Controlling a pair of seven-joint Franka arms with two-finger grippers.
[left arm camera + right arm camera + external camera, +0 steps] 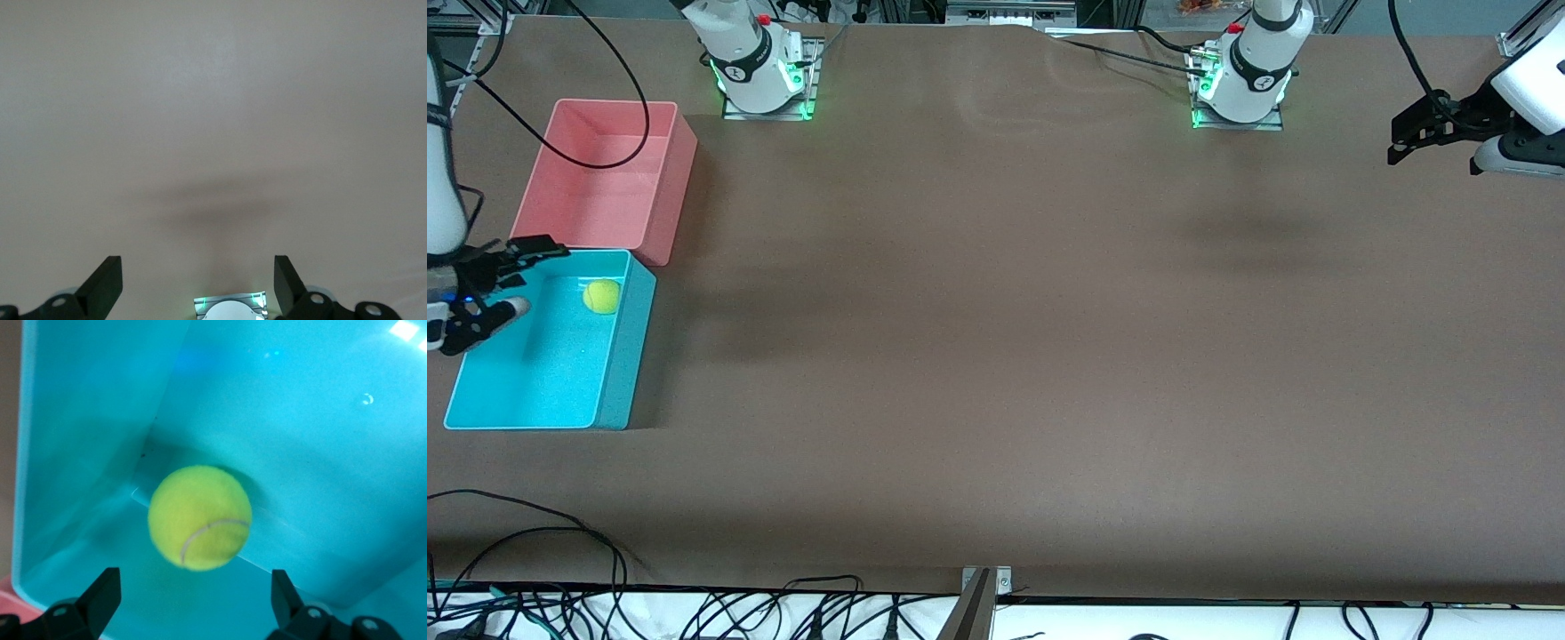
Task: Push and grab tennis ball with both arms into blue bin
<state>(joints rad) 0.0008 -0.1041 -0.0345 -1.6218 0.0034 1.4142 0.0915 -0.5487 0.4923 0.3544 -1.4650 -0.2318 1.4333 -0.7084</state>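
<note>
My right gripper (494,289), jaws wide and empty, hangs over the blue bin (618,373) where the ball (602,296) lies; left gripper (1436,133) waits open; next, withdraw.

tennis ball (200,518): fuzzy felt | blue bin (624,356): smooth glossy plastic

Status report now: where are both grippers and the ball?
Right gripper open over blue bin. Tennis ball in bin, released. Left gripper open, waiting over the table's left-arm end. Nothing in the way.
</note>
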